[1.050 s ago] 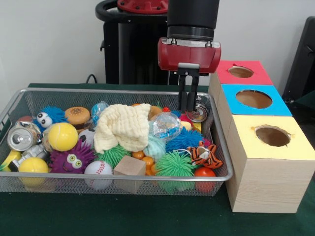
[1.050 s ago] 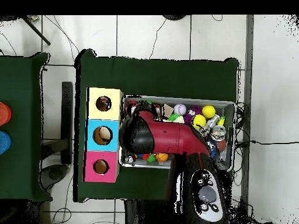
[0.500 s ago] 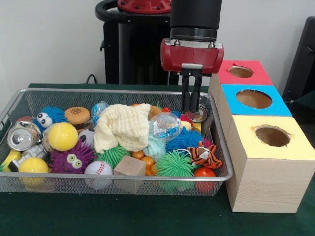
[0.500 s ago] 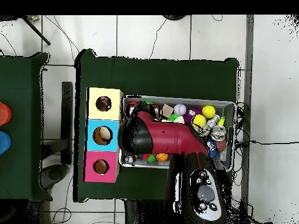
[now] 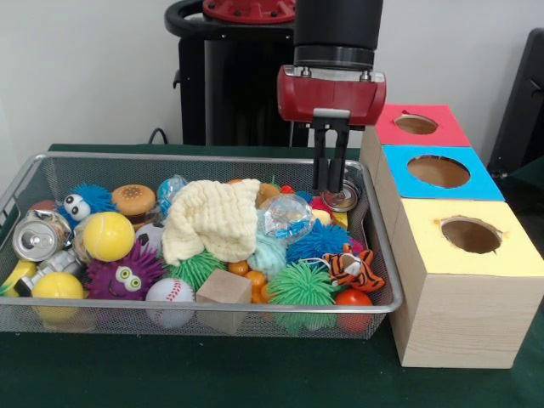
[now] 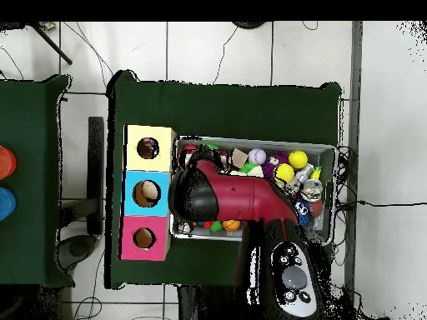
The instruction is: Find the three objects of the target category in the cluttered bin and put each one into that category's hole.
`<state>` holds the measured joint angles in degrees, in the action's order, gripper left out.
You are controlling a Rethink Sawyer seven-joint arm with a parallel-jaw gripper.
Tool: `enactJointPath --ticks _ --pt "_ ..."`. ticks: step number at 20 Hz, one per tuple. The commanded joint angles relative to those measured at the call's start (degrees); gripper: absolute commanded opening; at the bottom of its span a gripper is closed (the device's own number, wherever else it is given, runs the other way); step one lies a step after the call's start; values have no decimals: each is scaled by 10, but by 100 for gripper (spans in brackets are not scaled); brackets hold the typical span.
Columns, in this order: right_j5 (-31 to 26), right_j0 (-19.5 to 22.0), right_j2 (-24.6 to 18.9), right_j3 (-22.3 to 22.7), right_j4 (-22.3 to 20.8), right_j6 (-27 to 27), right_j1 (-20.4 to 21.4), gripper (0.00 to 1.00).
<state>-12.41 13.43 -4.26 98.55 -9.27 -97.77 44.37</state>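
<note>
- One small silver can (image 5: pixel 342 198) lies below my shut, empty gripper (image 5: pixel 330 187), in the clutter at the wire bin's (image 5: pixel 384 255) far corner beside the boxes.
- The blue box's hole (image 5: pixel 438 171) lies just sideways of the can, so I judge the move after a grasp is a short carry over the bin's rim.
- A second can (image 5: pixel 37 235) lies at the bin's opposite end.

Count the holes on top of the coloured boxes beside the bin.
3. One in the red box, one in the blue box, one in the yellow box. None looks hidden.
</note>
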Motion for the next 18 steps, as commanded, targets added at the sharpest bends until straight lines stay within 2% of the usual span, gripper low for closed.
enactJointPath --ticks 1,8,18 --pt "-46 30 -58 60 -17 -18 4 0" --pt "-35 58 -87 72 -23 -9 8 0" --pt "-36 41 -72 70 -29 -21 8 0"
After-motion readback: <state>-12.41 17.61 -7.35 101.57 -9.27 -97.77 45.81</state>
